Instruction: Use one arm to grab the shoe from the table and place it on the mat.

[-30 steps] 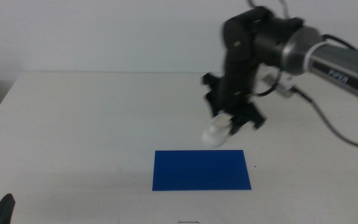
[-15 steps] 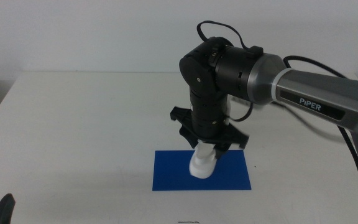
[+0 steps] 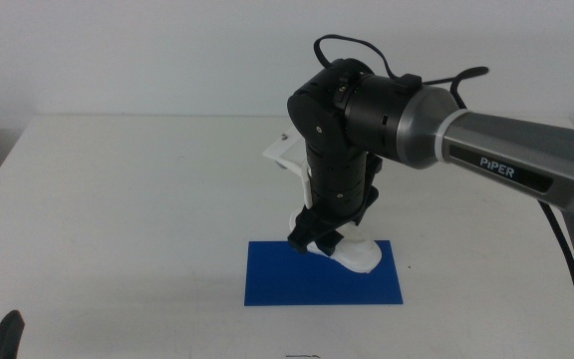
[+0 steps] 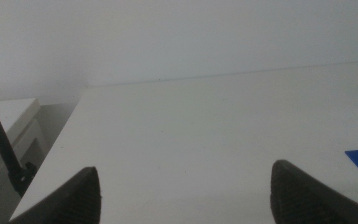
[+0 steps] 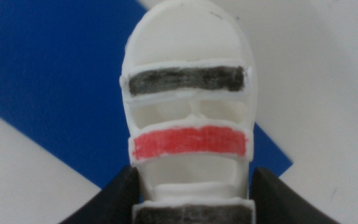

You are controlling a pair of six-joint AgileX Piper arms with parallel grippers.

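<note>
Holding: the sneaker (image 3: 353,255) is being clamped around its middle between the jaws of the right gripper (image 3: 319,237).
Position: the sneaker is being held low over the blue mat (image 3: 277,279), by its far right corner; contact cannot be told.
Long axis: the toe is being pointed away from the gripper, out past the mat's edge toward the white table (image 3: 118,199).
Waiting: the left gripper (image 4: 182,199) is being kept near the table's left corner, jaws apart, well clear of the mat.

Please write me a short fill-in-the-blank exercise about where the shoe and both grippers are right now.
1. The right gripper is shut on the ____.
2. The shoe is over the ____ mat.
3. The strap between the shoe's two black ones is ____.
4. The left gripper waits with its jaws ____.

Answers: shoe; blue; red; open
</note>
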